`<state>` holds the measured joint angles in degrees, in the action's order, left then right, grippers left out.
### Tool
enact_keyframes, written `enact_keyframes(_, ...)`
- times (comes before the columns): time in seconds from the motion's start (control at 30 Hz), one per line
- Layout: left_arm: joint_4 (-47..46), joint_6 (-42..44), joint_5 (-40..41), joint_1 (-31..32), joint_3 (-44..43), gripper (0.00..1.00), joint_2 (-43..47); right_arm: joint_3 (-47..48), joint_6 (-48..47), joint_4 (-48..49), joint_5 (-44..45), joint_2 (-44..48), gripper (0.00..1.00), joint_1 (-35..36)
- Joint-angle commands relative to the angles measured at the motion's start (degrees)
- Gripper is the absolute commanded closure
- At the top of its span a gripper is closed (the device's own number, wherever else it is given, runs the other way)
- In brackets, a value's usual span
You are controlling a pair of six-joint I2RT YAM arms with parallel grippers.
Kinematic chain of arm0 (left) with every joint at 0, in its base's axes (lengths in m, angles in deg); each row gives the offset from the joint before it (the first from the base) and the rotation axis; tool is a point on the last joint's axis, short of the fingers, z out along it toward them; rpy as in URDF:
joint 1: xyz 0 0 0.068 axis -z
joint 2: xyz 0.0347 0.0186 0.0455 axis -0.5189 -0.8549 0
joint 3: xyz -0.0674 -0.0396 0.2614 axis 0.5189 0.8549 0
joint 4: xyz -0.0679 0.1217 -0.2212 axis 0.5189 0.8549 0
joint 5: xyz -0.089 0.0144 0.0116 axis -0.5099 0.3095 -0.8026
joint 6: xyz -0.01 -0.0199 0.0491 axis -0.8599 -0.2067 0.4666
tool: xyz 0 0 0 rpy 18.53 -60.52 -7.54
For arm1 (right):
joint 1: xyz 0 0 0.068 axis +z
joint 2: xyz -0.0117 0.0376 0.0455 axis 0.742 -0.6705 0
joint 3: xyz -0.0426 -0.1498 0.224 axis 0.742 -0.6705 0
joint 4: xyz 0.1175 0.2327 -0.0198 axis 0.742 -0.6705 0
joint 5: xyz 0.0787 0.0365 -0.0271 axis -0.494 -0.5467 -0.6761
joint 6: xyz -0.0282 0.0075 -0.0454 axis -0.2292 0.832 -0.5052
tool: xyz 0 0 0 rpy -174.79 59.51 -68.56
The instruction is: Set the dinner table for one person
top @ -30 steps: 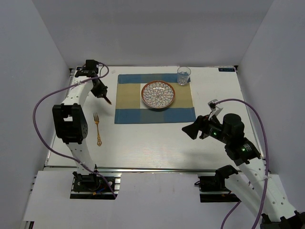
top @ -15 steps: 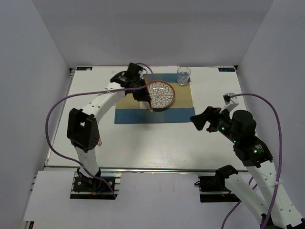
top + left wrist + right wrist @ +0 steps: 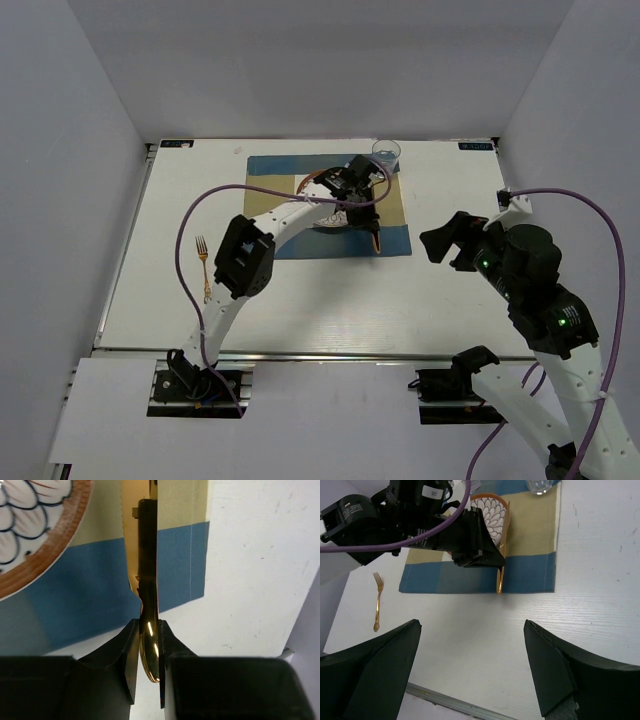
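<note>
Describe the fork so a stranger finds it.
On the white dinner table, look left of the blue-and-beige placemat. The gold fork lies alone on bare tabletop, tines toward the far edge. The only other gold piece, a knife, is clamped in the left gripper.

top external: overhead, whole dinner table [image 3: 330,300] | left wrist: close over placemat [image 3: 170,565] | right wrist: farther | shared: placemat

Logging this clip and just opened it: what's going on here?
The left gripper has its jaws shut on a gold knife, holding it roughly level over the right part of the striped placemat, beside the patterned plate. The right gripper hangs open over the table, holding nothing. A glass stands at the placemat's far right corner. A gold fork lies left of the placemat.
</note>
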<state>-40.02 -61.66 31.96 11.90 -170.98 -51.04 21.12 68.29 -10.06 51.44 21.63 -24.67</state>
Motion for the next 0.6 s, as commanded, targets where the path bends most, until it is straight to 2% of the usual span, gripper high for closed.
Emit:
enact_keyframes(0.0,-0.2,-1.6,0.5,1.0,-6.1,1.00,-0.8,2.0,-0.8,-2.4,2.2,0.1,0.11,-0.1)
enact_keyframes(0.57,-11.2,-2.9,-6.1,1.5,-9.4,1.00,-9.2,-1.0,-3.4,-4.3,2.9,0.8,0.11,-0.1)
